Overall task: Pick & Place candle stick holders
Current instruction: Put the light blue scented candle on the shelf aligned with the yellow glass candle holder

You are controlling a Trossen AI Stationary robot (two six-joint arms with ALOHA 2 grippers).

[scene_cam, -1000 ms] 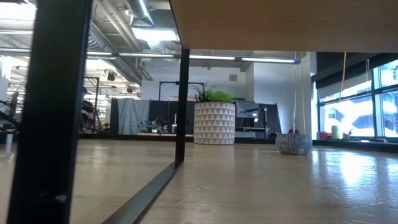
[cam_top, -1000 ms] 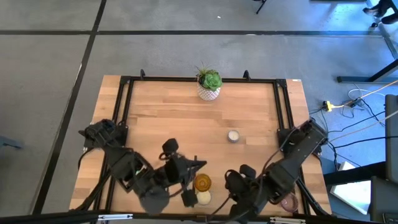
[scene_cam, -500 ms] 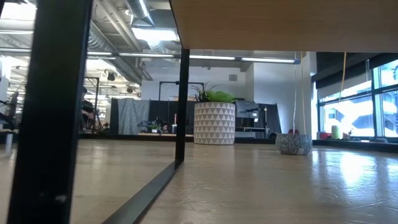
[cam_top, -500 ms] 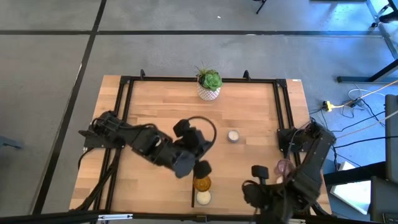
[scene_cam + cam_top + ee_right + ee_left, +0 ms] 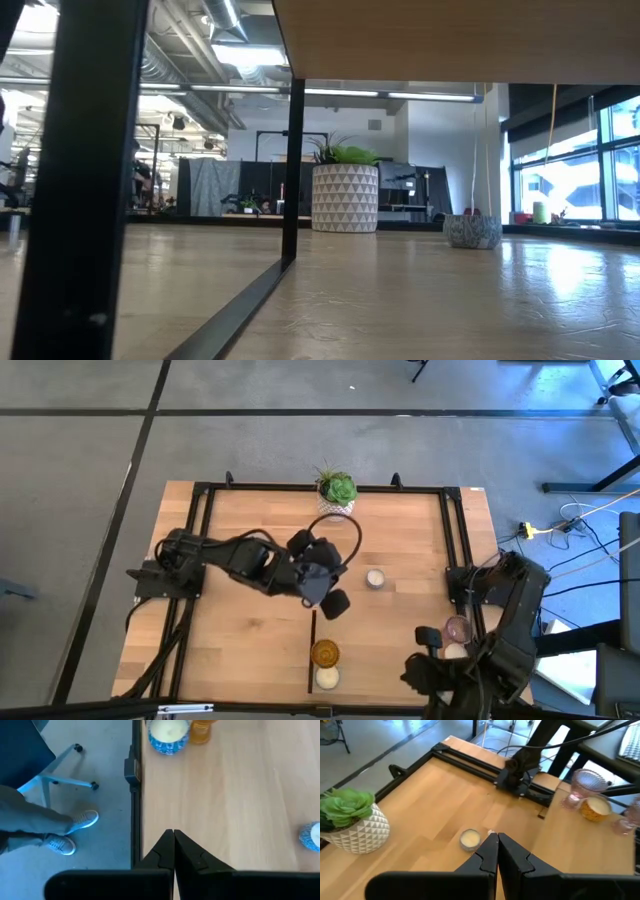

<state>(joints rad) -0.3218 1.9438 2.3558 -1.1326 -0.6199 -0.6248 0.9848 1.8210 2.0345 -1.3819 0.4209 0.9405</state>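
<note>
The left hand [image 5: 335,603], fingers pressed together and empty, hovers over the worktop [image 5: 250,560] (mid-span); a cream candle holder [image 5: 375,579] sits just beyond it. The right hand [image 5: 173,836], also pressed together, hangs at the near edge, with the amber holder [image 5: 324,654] and a cream one [image 5: 327,679] to its side.

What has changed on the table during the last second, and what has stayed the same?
The left gripper, shut and empty, swung from the near edge toward the table's middle, uncovering the amber holder and the cream holder. The right gripper, also shut, drew back toward the near right corner, uncovering the mauve holder. The plant pot and the small holder beyond the middle did not move.
</note>
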